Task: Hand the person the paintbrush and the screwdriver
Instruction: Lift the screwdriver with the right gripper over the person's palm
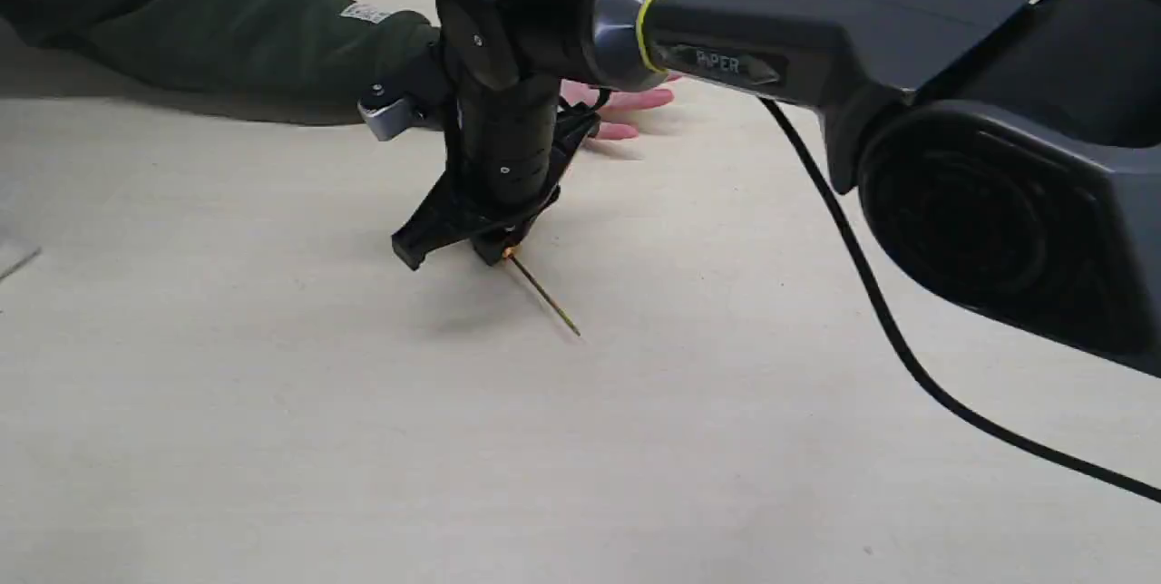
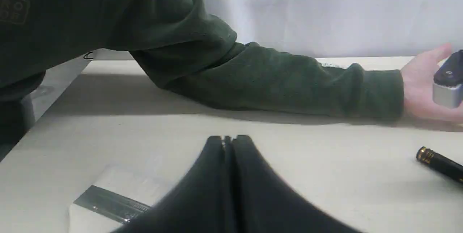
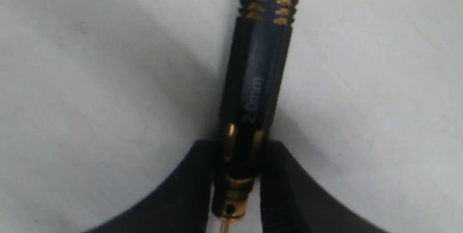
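The screwdriver (image 1: 542,294) lay on the table (image 1: 272,403) before the person's hand (image 1: 628,103); the paintbrush (image 2: 108,200) lay by the left gripper (image 2: 228,139).

Looks like a robotics lab bench here: bare pale table (image 1: 272,439), plain white backdrop (image 2: 325,8) behind it, a black arm (image 1: 862,22) marked PIPER trailing a loose cable (image 1: 871,294) across the top.

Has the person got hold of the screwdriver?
No: the right gripper clamps the screwdriver by its handle, and the person's hand lies apart from it.
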